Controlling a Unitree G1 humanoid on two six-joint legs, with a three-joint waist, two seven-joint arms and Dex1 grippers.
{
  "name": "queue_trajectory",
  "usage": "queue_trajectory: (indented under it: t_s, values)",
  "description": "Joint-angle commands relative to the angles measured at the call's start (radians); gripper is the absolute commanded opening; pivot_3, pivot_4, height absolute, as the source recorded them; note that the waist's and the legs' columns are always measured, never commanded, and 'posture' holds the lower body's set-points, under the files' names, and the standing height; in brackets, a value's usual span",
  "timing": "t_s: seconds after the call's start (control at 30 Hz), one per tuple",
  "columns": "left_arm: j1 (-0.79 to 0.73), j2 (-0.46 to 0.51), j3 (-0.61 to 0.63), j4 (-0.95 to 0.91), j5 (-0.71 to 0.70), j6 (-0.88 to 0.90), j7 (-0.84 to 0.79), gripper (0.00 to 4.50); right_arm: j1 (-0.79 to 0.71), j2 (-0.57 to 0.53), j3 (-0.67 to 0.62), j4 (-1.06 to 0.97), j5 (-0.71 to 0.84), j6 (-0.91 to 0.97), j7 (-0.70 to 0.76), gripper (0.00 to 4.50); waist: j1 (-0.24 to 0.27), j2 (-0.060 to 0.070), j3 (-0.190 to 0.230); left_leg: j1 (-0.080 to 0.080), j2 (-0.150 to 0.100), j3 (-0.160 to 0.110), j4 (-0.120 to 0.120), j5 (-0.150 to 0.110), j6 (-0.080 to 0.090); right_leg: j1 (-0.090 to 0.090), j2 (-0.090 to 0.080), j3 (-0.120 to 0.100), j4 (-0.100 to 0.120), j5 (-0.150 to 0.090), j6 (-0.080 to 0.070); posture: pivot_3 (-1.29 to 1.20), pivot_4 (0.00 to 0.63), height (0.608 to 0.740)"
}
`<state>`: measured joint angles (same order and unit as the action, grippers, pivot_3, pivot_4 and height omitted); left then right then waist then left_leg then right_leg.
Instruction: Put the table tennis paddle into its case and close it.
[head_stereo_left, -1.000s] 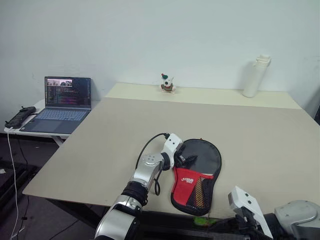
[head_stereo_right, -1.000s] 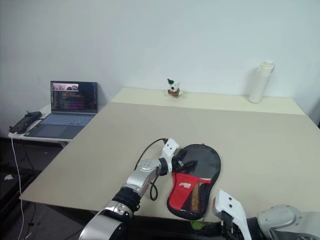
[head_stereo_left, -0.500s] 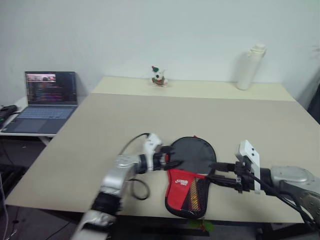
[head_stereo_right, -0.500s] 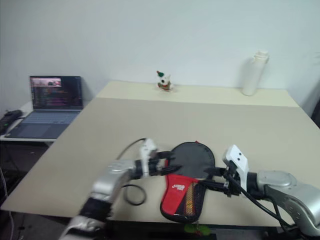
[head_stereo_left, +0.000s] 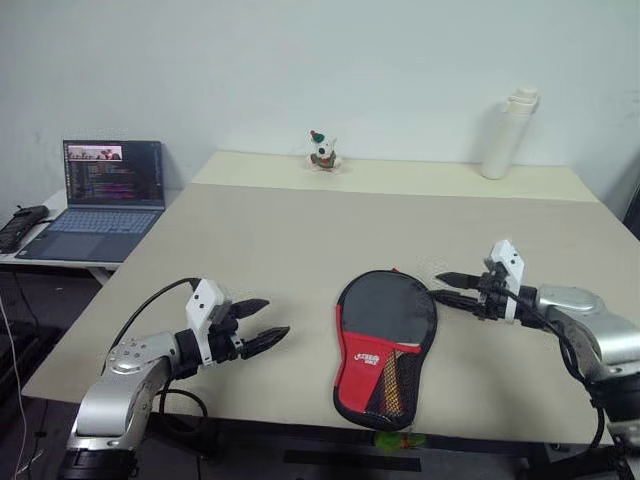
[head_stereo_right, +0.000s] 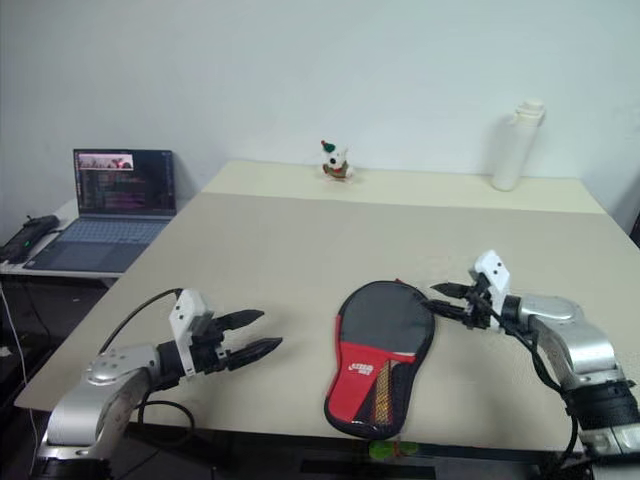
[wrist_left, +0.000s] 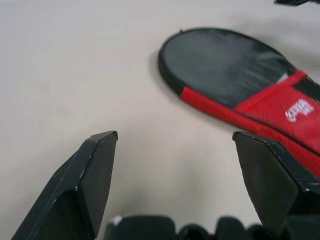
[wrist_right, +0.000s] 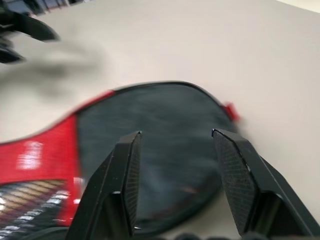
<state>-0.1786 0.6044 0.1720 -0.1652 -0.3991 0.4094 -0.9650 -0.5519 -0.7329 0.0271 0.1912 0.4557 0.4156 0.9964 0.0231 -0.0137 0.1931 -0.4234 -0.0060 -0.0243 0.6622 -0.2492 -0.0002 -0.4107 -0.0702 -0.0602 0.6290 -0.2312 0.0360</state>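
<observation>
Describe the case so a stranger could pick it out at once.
Start at the big beige table. Near its front edge, between the two grippers, lies the case: a flat, paddle-shaped pouch. It alone is red and black, with a white logo and mesh pocket.

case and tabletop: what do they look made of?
The case: looks like soft woven fabric, matte black at the round end and red with a white logo lower down, plus a mesh pocket. The table: smooth beige board with a matte finish, likely laminate, though the frames leave that open.
</observation>
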Motion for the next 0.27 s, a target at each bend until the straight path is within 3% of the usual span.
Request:
queue_trajectory:
  t_s: [0.03,0.27]
  values:
    - [-0.023,-0.013,-0.028,-0.032,-0.002,-0.050,0.008,4.03,-0.039,0.007,-0.010,0.037,-0.045,-0.057,0.016,2.40,-0.001,0.000,0.000,0.000,0.000,0.000,0.000,0.000,0.000,0.000,0.000,0.000,0.000,0.000,0.000,0.00,0.150,0.740]
    - [-0.100,-0.047,-0.063,0.058,0.012,-0.088,0.039,4.03,-0.019,0.007,-0.045,0.003,-0.055,0.004,-0.023,2.40,0.000,0.000,0.000,0.000,0.000,0.000,0.000,0.000,0.000,0.000,0.000,-0.001,0.001,0.000,0.000,0.00,0.150,0.740]
